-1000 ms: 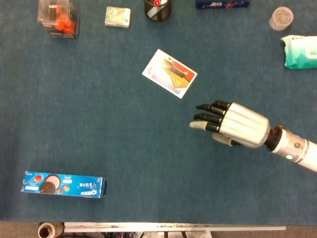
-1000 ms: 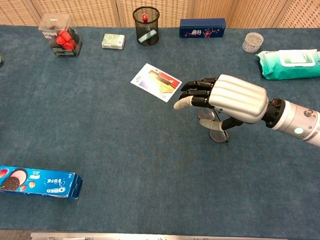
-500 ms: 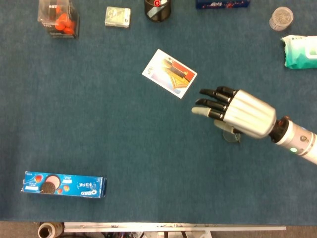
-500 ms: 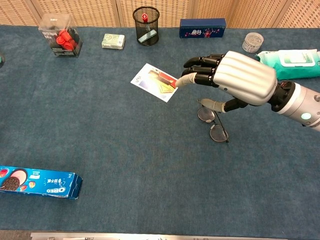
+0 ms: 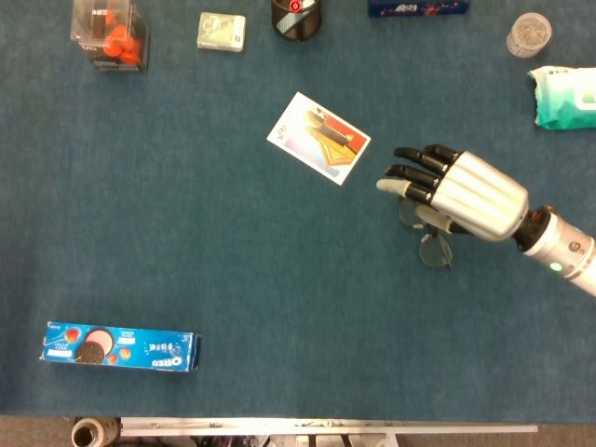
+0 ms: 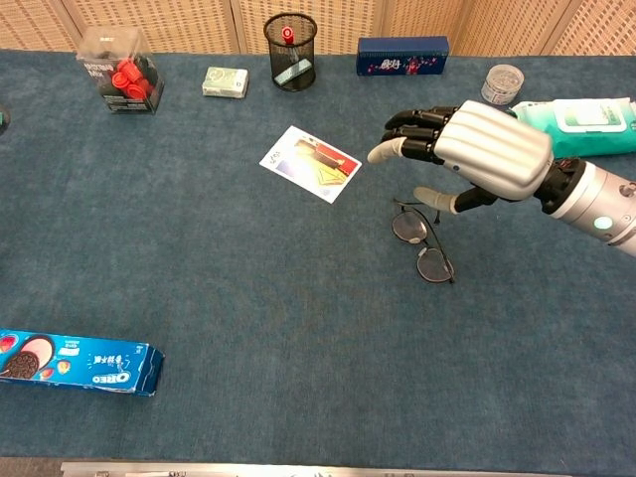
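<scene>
In the right half of the frame the right hand (image 6: 475, 159) hangs above the blue table (image 6: 248, 298) with nothing in it, its fingers (image 6: 409, 134) stretched out and a little apart, pointing toward the frame's left, and the thumb (image 6: 435, 197) hanging below the palm. A pair of glasses (image 6: 422, 241) lies on the table just below the hand in the chest view; in the head view the hand (image 5: 461, 194) covers part of them (image 5: 431, 250). A picture card (image 6: 311, 163) lies flat just left of the fingertips, near the middle of the frame. Along the top edge stand a clear box of red pieces (image 6: 121, 71), a small pale box (image 6: 226, 81), a black mesh cup (image 6: 290, 38), a dark blue box (image 6: 401, 56), a small clear jar (image 6: 502, 83) and a green pack of wipes (image 6: 574, 125). A blue box of cookies (image 6: 75, 361) lies at the lower left. The left hand is out of sight in both views.
</scene>
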Available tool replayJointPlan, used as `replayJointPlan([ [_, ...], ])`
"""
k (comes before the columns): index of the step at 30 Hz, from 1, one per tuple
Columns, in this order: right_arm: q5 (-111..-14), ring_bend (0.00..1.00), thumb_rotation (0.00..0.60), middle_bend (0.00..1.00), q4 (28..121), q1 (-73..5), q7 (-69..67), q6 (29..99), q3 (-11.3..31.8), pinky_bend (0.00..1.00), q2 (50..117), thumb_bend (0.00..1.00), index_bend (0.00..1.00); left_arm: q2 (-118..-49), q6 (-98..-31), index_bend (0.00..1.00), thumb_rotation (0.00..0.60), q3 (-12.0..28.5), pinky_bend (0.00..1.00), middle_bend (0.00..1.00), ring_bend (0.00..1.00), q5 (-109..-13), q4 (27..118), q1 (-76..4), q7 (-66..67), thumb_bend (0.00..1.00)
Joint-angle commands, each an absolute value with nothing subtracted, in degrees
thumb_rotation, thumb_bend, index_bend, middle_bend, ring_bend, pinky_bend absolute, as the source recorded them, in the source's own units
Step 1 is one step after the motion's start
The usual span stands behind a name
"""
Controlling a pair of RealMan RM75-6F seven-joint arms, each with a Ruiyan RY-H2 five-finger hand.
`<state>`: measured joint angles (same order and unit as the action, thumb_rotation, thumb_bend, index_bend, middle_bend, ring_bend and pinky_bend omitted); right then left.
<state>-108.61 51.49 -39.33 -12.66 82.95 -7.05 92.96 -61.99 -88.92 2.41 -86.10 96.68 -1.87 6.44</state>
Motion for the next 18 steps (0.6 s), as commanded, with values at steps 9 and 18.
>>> replayJointPlan([
  [9, -108.1, 0.17, 0.600, 0.30, 46.3, -38.5, -15.8, 81.9, -8.0, 0.35, 95.8, 0.37, 0.27, -61.9, -88.9, 0.49, 0.600, 2.4, 0.45, 0.39, 0.36, -86.1, 96.7, -1.8, 6.3, 0.59],
  [18, -107.9, 0.17, 0.600, 0.30, 43.9, -37.6, -17.2, 81.8, -8.8, 0.35, 97.0, 0.37, 0.27, -61.9, -89.1, 0.49, 0.600, 2.4, 0.45, 0.39, 0.36, -86.3, 96.7, -1.8, 6.3, 0.59],
])
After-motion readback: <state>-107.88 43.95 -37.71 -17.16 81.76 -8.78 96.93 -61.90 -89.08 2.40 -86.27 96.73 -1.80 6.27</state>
